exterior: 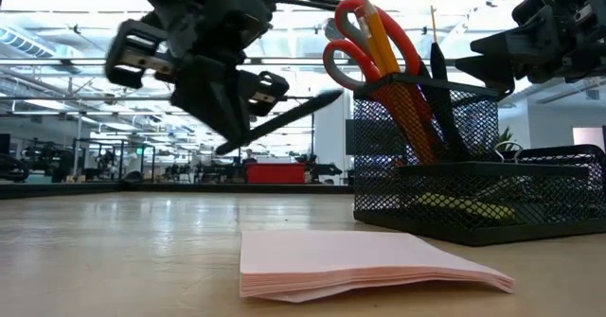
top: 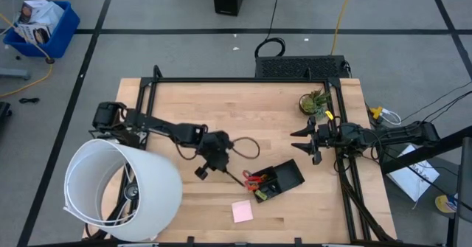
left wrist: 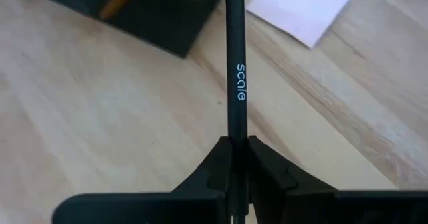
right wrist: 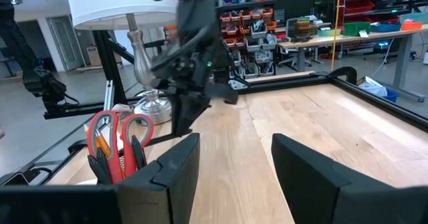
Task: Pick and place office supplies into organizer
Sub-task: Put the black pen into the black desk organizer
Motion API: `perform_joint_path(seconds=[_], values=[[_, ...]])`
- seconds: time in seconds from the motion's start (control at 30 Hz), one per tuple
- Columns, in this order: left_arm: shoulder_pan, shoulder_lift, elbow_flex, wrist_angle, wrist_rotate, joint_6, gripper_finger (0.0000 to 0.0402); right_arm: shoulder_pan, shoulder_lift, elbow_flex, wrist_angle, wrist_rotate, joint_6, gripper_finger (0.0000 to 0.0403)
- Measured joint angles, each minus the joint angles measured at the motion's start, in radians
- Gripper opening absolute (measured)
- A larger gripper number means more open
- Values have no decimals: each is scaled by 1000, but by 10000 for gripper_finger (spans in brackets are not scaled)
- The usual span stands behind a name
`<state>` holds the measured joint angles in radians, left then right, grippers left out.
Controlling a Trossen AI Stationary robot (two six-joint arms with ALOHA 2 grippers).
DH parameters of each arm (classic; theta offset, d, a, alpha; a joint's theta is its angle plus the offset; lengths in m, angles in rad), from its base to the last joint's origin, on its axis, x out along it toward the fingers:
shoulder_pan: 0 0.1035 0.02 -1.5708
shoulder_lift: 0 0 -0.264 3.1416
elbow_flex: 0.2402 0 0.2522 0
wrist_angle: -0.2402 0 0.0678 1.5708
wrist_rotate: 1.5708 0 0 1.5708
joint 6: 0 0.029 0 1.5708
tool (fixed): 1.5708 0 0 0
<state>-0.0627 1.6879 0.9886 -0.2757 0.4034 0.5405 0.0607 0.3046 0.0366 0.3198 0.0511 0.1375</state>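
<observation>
So, far left there's a big white lampshade point(top: 122, 188) over the worktop point(top: 221, 99) edge. Next over, the left tool point(top: 209, 161) is clamped tight on a black pen point(left wrist: 235, 63), held up off the wood and angled toward the organizer point(top: 284, 179). That black mesh organizer already has red-handled scissors point(exterior: 355, 33) and an orange pencil point(exterior: 383, 43) standing in it. The pink sticky-note pad point(top: 242, 211) lies flat just beside it. Right tool point(top: 305, 141) hangs half open, holding nothing, near a little potted plant point(top: 313, 101).
</observation>
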Motion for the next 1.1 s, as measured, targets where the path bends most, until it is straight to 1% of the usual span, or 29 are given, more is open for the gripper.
perform_joint_path(seconds=[0.1, 0.23, 0.33, 0.37, 0.43, 0.57, 0.63, 0.7, 0.77, 0.97, 1.1], values=[[53, -1, 0, 5, 78, 31, 30, 0, 0, 0, 2, 0, 0, 183], [128, -3, 0, 18, 203, 28, 41, 0, 0, 0, 3, 0, 0, 183], [181, -6, 0, 18, 253, 26, 43, 0, 0, 0, 3, 0, 0, 183], [195, -6, 0, 30, 259, 16, 43, 0, 0, 0, 3, 0, 0, 183], [222, -6, 0, 74, 258, -50, 40, 0, 0, 0, 3, 0, 0, 183], [270, -6, 1, 194, 256, -266, 29, 0, 0, 0, 3, 0, 0, 183], [281, -7, 1, 222, 259, -286, 29, 0, 0, 0, 3, 0, 0, 183], [278, -7, 1, 244, 281, -282, 34, 0, 0, 0, 3, 0, 0, 183], [277, -7, 1, 287, 304, -308, 38, 0, 0, 0, 3, 0, 0, 183], [277, -7, 1, 477, 303, -478, 34, 0, 0, 0, 3, 0, 0, 183], [249, -7, 1, 608, 292, -522, 37, 0, 0, 0, 3, 0, 0, 183]])
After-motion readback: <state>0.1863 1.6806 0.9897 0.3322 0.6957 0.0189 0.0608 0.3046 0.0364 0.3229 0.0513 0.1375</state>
